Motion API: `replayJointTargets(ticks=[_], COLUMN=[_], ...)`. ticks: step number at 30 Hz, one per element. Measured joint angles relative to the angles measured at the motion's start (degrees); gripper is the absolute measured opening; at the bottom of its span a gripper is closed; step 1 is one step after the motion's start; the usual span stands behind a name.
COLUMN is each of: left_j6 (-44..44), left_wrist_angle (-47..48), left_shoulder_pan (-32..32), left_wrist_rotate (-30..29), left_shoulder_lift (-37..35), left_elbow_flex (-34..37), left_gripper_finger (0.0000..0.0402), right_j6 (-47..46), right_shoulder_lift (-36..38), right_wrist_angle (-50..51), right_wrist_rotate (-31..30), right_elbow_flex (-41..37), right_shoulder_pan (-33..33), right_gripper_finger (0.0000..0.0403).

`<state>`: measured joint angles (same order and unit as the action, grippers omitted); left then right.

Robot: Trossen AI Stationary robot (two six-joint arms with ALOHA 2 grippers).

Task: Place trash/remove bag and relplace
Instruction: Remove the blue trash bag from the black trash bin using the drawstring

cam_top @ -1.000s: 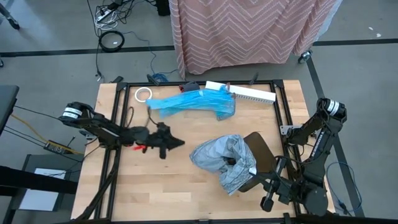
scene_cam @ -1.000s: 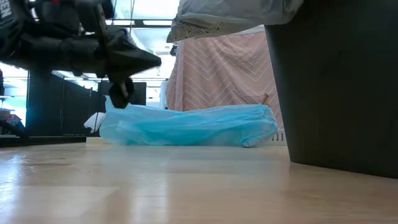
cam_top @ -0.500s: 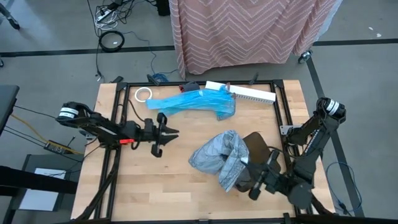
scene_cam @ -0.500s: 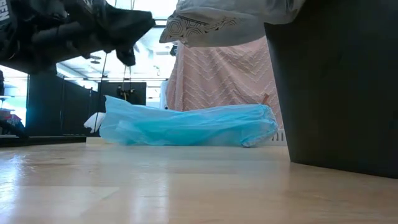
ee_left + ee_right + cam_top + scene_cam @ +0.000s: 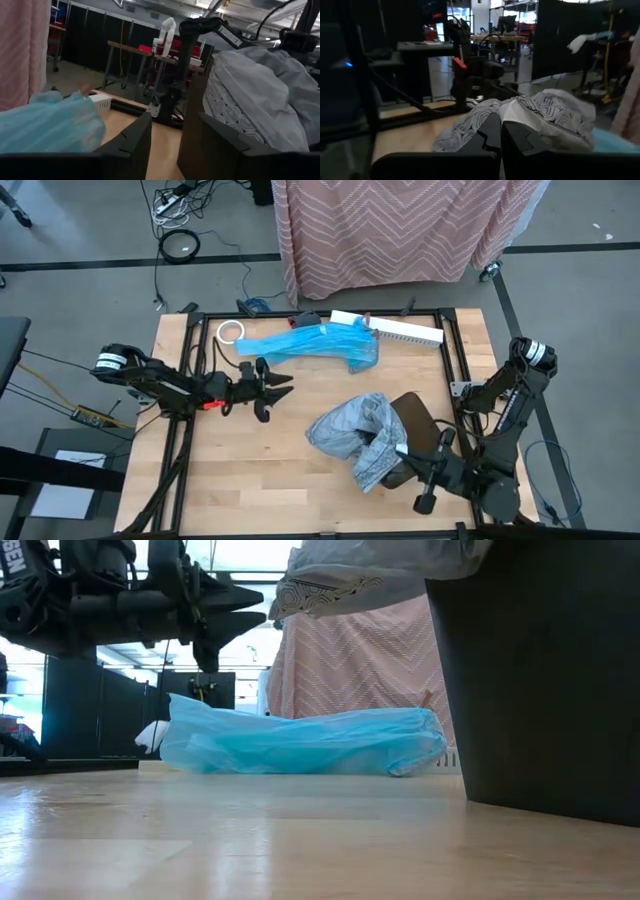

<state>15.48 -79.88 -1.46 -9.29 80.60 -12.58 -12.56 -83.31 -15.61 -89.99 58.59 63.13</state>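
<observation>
The bag [image 5: 352, 435] is grey and wrinkly. It lies bunched over the top of a black bin [image 5: 421, 416] at the table's near right and spills over the bin's left side. My right gripper [image 5: 402, 450] reaches in level from the near right corner and is shut on the bag. My left gripper [image 5: 283, 386] hovers open above the table's left middle, just near of a bright blue plastic bag [image 5: 310, 345], and points toward the bin. Nothing is between its fingers [image 5: 142, 135]. The trash is out of view. My right gripper pinches a gathered fold of the bag [image 5: 522, 117] between its two fingers at the bin's near side. The fingers come in level from the table's near right corner. The rest of the bag [image 5: 380, 570] stays draped over the bin's top, wrinkled and slack.
The blue bag [image 5: 300, 740] lies along the far middle of the table. A white tape roll [image 5: 231, 331] is at the far left and a long white tray [image 5: 405, 330] at the far right. Bare wood lies between the left gripper and the bin [image 5: 540, 670].
My left gripper has opened, rolled about its own line, risen a little and drifted toward the far edge and the blue bag. My right gripper has rolled slightly while staying shut on the bag.
</observation>
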Motion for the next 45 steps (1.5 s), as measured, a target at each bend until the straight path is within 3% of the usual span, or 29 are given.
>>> replayJointTargets(ticks=[8, 10, 14, 16, 18, 24, 28, 31, 34, 36, 38, 45], left_j6=[2.8, 2.9, 6.7, 8.0, 6.6, 4.3, 0.9, -2.5, -1.8, -0.2, 1.1, 1.5], left_wrist_angle=[-0.3, 0.1, -4.1, -10.1, -9.8, -5.7, 6.6, 19.3, 22.5, 22.4, 23.0, 21.6], left_shoulder_pan=[0.4, 0.4, 0.4, 0.4, 0.4, -0.5, -1.9, -2.2, -0.8, 1.5, 3.7, 6.3], left_wrist_rotate=[6.3, 7.1, 9.9, 14.1, 19.3, 36.6, 36.7, 30.7, 24.8, 24.0, 24.5, 35.8], left_shoulder_lift=[0.0, 0.0, 0.0, 0.0, -0.7, 1.0, 2.8, 5.0, 6.7, 7.8, 8.1, 8.2], left_elbow_flex=[0.0, 0.0, 0.0, -0.2, -2.8, -13.6, -20.9, -24.2, -24.6, -23.9, -23.1, -22.8], left_gripper_finger=[0.0162, 0.0162, 0.0162, 0.0162, 0.0162, 0.0161, 0.0143, 0.0117, 0.0095, 0.0088, 0.0088, 0.0132], right_j6=[-9.5, -5.6, 10.9, 18.3, 23.1, 23.1, 24.0, 28.4, 30.1, 30.1, 29.8, 28.9], right_shoulder_lift=[0.0, 0.1, 0.5, 0.4, 0.4, 0.4, 0.4, 0.4, 0.4, 0.4, 0.4, 0.4], right_wrist_angle=[2.2, -2.4, -12.6, -15.7, -17.5, -17.3, -17.8, -20.2, -21.4, -21.4, -21.4, -21.1], right_wrist_rotate=[0.0, 0.1, -0.4, -0.1, 0.0, 0.0, 0.2, 1.3, 1.4, 1.6, 1.7, 0.9], right_elbow_flex=[0.0, 0.5, 1.7, 1.7, 1.8, 1.6, 1.6, 1.6, 1.6, 1.6, 1.6, 1.6], right_shoulder_pan=[-0.4, -2.1, -4.9, -5.0, -4.8, -6.1, -7.3, -7.6, -6.9, -6.3, -5.8, -5.5], right_gripper_finger=[0.0, 0.0, 0.0, 0.0, 0.0, 0.0, 0.0, 0.0, 0.0, 0.0, 0.0, 0.0])
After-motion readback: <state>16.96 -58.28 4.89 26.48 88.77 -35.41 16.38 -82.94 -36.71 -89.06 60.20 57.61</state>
